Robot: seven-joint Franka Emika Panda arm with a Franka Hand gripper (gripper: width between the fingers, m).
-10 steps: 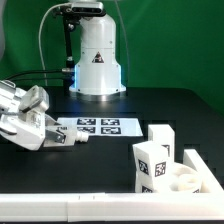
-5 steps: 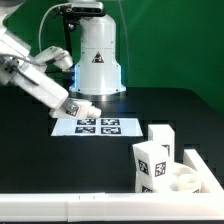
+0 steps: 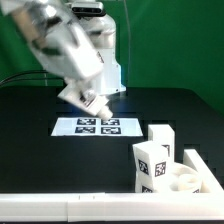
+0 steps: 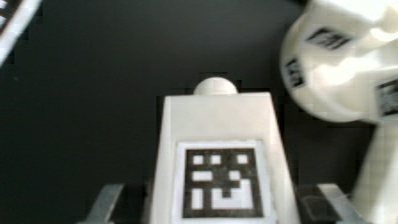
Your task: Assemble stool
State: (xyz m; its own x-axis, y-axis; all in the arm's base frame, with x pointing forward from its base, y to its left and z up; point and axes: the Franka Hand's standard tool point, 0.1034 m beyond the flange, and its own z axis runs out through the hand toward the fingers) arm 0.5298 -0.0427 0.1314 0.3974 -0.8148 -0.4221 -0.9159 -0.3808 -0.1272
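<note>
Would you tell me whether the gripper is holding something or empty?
Holding: in the wrist view a tagged white leg sits between the gripper fingers, and the exterior view shows it above the table.

Leg (image 4: 217, 120): wht plastic, smooth, matt; table (image 3: 30, 150): blk, matt; seat (image 3: 185, 180): wht plastic, smooth.

A black table (image 3: 30, 150) fills most of the exterior view. The marker board (image 3: 97, 126), flat, white and printed with square tags, lies near the table's middle. A long white corner rail (image 3: 60, 208) runs along the 6 o'clock edge and turns up near 4 o'clock. A green backdrop (image 3: 175, 40) stands behind the table, toward 12 o'clock.
</note>
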